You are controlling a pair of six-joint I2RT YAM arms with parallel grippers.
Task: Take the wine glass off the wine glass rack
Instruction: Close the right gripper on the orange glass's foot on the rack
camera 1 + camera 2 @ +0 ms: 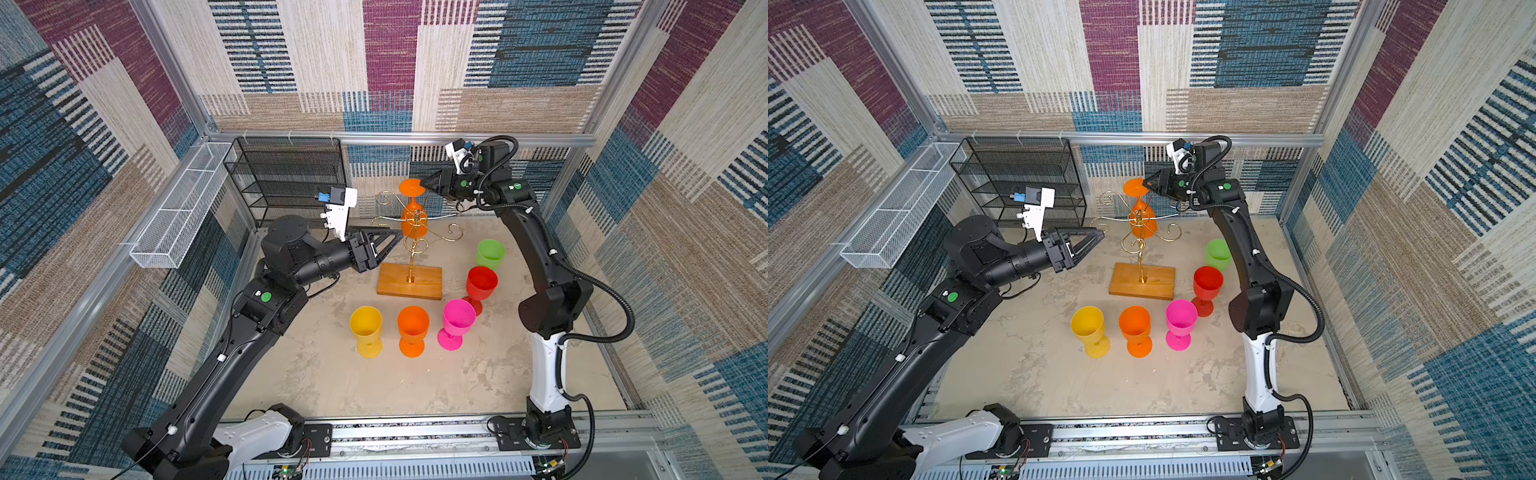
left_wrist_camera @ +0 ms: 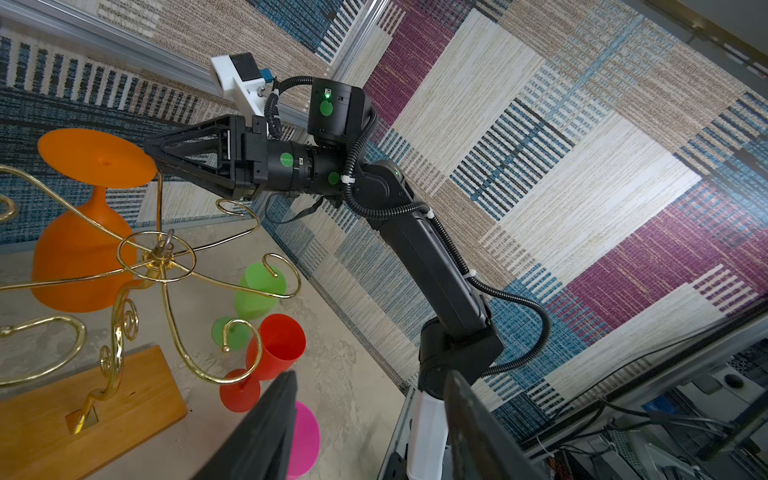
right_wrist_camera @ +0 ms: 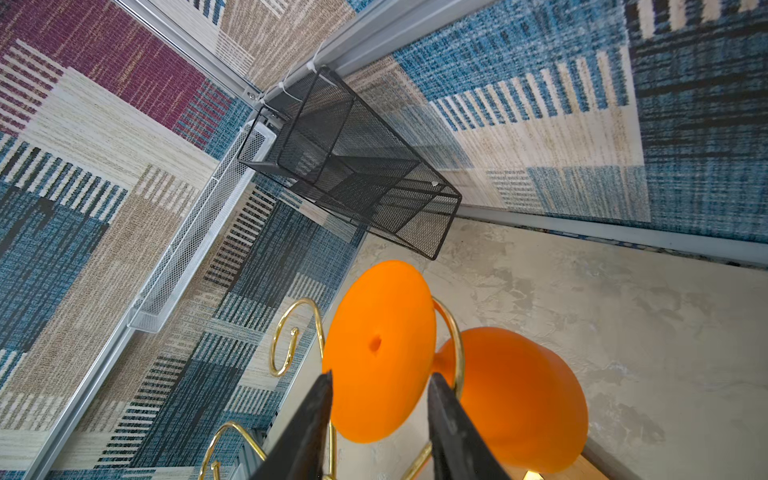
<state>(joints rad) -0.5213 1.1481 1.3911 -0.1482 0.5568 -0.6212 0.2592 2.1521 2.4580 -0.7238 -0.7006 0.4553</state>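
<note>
Desk (image 1: 332, 386): carries the wine glass rack (image 1: 424, 286) toward the rear, with its wooden base flat and its gold stem upright. Five spare glasses (image 1: 412, 328) stand upright in front and to the right of the base.

The wine glass (image 1: 412, 208), orange, hangs inverted on the rack beside the stem. It is held by a wire arm, bowl down and foot uppermost. The foot stands clear of the wire, which likely explains the approach there.

Right tool (image 3: 380, 374): jaws partly apart, one finger either side of the foot's rim. Whether they press it cannot be told.

Left tool (image 1: 400, 235): jaws well apart and empty. It hovers above and in front of the rack, clear of its arms.
</note>
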